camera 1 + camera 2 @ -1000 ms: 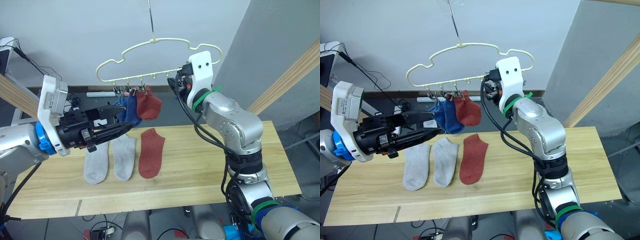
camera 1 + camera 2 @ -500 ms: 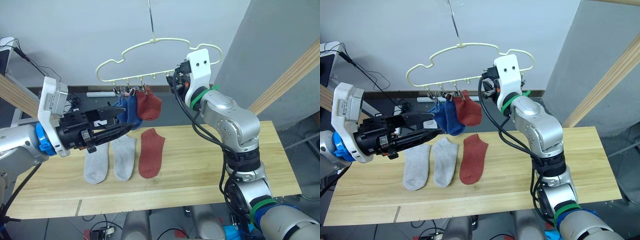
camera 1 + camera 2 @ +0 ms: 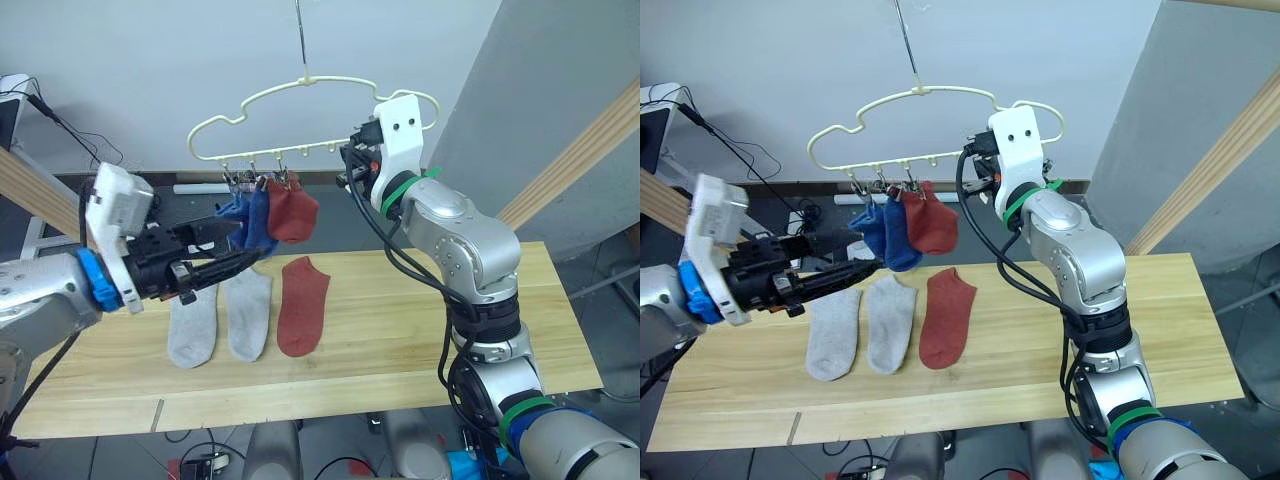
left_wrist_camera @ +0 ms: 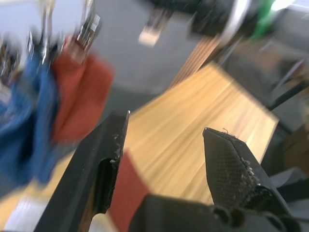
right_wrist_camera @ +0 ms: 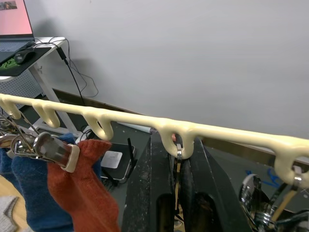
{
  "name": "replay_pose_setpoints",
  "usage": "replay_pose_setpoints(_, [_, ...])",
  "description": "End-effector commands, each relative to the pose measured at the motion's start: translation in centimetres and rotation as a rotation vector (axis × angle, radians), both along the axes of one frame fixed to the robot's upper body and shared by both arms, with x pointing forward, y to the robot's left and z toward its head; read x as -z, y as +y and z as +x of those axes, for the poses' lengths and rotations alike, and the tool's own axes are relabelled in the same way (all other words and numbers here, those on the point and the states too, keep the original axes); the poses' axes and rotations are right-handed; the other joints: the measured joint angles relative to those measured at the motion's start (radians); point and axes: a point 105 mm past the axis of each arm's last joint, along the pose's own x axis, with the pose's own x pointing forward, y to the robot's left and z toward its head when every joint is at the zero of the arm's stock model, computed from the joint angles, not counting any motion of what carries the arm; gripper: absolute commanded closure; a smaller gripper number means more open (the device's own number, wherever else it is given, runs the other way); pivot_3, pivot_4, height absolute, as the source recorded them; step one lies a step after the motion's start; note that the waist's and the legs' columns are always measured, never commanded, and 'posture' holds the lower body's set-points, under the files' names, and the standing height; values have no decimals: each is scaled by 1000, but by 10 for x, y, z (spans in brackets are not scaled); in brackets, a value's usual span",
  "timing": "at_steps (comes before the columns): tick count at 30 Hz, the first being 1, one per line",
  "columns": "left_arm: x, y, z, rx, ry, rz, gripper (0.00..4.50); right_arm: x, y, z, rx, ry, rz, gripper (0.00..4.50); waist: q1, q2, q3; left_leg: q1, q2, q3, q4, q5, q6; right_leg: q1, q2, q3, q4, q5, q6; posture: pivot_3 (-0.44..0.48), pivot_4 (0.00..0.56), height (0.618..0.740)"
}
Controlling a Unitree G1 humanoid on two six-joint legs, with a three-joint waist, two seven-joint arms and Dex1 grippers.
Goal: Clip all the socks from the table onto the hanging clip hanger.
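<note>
The pale yellow clip hanger hangs above the table's back edge. Two blue socks and one rust red sock are clipped to its left clips. Flat on the table lie two grey socks and a second red sock. My left gripper is open and empty, level with the hanging blue socks and just to their left. My right gripper is shut on a metal clip under the hanger's bar, right of the hanging red sock.
A slanted wooden beam rises at the right and another at the left. Behind the table stand a grey wall panel and a side desk with a laptop and cables. The table's right half is bare wood.
My right gripper has shifted slightly left with the hanger, and the hanging socks swung left with it. My left wrist has turned and tilted while its open fingers stay by the blue socks.
</note>
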Motion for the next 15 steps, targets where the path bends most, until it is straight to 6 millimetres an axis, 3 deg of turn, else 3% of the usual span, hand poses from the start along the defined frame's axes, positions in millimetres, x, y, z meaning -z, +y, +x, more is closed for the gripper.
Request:
replay_pose_setpoints(1, [23,-5,4,-60,98,98,1708,-17,0,-7,-2,-58,22,4492,0,0,0,0,0,0,0,0,0,0,0,0,0,0,0,-92,325,740])
replay_pose_setpoints(3, [21,-14,7,-34,92,19,1708,-18,2,-8,-2,-59,24,4492,0,1,1,0,0,0,0,0,0,0,0,0,0,0,0,-101,332,740])
replay_pose_setpoints(6, [32,-20,14,-50,85,32,1708,-20,4,-11,-6,-62,34,4492,0,1,1,0,0,0,0,0,0,0,0,0,0,0,0,-107,336,740])
replay_pose_setpoints(9, [45,-27,18,-51,115,29,1111,-21,6,-12,-10,-61,42,4500,0,1,1,0,0,0,0,0,0,0,0,0,0,0,0,-119,342,740])
replay_pose_setpoints(12, [63,-27,27,-90,125,67,178,-22,9,-14,-12,-62,44,4500,0,2,1,0,0,0,0,0,0,0,0,0,0,0,0,-131,345,740])
replay_pose_setpoints(15, [83,-24,43,-181,93,139,12,-23,7,-15,-12,-61,51,4500,-1,2,1,0,0,0,0,0,0,0,0,0,0,0,0,-135,346,740])
